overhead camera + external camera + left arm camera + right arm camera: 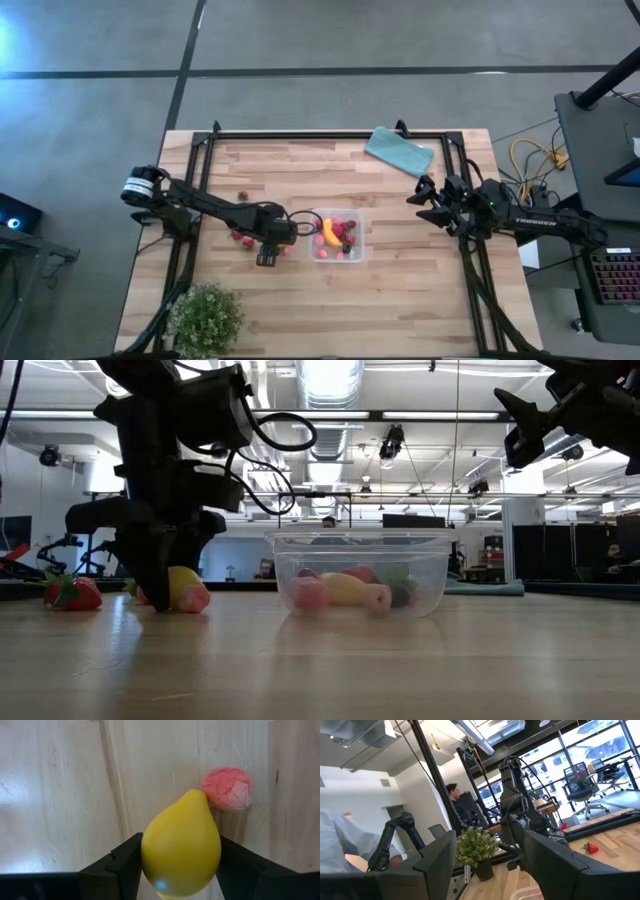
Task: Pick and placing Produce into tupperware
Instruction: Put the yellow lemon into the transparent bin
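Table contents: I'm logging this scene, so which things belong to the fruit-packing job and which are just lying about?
Job:
lemon in the left gripper
pink fruit
strawberry
tupperware

Lying about:
teal cloth
potted plant
right gripper, waiting

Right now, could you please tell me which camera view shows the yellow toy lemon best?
The left wrist view: the yellow toy lemon fills it, between the left gripper fingers. The low view shows only a sliver behind that gripper; the high view shows only a small bit beside it; the right wrist view doesn't show the lemon.

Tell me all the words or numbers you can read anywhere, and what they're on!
"TROSSEN": white letters on the right arm in the high view, small but legible.
The lemon, tupperware and teal cloth show no writing.
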You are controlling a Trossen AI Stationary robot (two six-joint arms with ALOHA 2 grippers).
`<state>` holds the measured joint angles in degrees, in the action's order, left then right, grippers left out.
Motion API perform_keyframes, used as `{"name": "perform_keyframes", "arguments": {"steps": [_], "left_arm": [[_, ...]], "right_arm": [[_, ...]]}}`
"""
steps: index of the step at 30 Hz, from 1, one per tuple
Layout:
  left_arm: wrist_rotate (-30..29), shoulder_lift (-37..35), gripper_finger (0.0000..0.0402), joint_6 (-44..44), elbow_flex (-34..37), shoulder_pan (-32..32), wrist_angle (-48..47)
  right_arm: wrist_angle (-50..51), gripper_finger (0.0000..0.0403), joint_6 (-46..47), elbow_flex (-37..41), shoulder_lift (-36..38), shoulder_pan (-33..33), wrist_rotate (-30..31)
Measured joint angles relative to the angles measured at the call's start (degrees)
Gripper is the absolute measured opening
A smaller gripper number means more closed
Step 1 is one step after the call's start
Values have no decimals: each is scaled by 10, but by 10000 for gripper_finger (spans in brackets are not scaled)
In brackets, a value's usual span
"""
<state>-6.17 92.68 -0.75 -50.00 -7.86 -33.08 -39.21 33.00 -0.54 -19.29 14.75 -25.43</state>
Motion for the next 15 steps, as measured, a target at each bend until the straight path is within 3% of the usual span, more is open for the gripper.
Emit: {"name": "perform_keyframes", "arguments": {"steps": [8, 15], "left_arm": [[-20, -25, 209, 14, -30, 1, -9], [-21, -36, 186, 62, -117, 15, -3]], "right_arm": [[0, 228, 0, 0, 0, 0, 0], [0, 228, 0, 0, 0, 0, 0]]}}
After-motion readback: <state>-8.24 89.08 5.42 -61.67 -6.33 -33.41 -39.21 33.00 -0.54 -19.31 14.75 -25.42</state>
